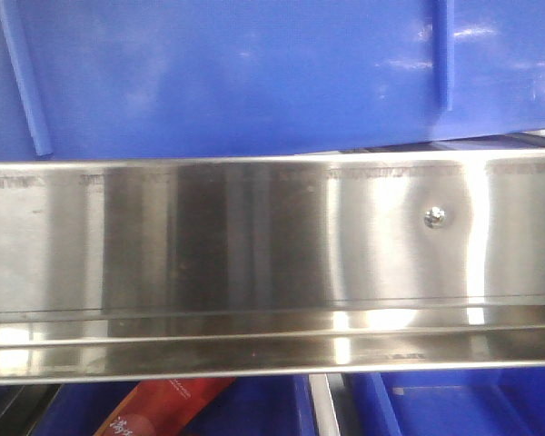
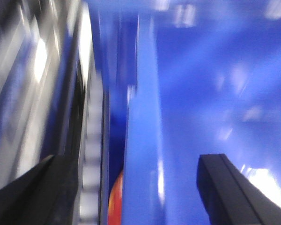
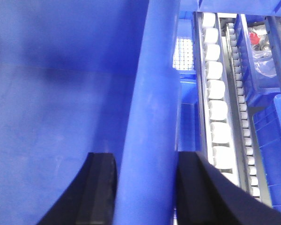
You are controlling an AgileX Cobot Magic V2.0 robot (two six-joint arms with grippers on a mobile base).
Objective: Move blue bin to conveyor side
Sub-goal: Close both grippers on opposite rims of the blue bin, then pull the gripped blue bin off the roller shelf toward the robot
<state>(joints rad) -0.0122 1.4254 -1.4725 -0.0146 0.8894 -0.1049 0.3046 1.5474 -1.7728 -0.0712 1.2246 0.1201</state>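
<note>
1. Blue bin (image 1: 254, 73). Large and glossy, its smooth wall has thin raised ribs and fills the top of the front view. In both of my wrist views its inner floor and wall take up most of the frame.

2. Rim (image 3: 147, 117) of the blue bin. Thick and rolled, it runs lengthwise up my right wrist view.

3. My right gripper (image 3: 145, 159). It is at the bin's rim, one black finger (image 3: 99, 187) inside the bin and the other outside. Both press against the rim, so it is clamped.

4. My left gripper (image 2: 131, 159). This view is heavily blurred. My fingers (image 2: 225, 187) straddle the bin's rim, one inside and one outside. They are spread apart, with a gap to the rim on each side.

5. Steel rail (image 1: 254, 236). Brushed and shiny, it lies directly below the bin's wall and spans the full width of the front view. One screw (image 1: 433, 216) sits toward its right.

6. Smaller blue bins (image 1: 436, 404). They are below the bin, under the rail. The left one holds a red packet (image 1: 163, 404).

7. Roller tracks (image 3: 216, 108). Rows of white rollers run just outside the bin's rim and parallel to it.

8. Far bins (image 3: 267, 70). Also blue, they are on the far side of the tracks from the bin. Their contents are bagged, and I cannot make them out.
</note>
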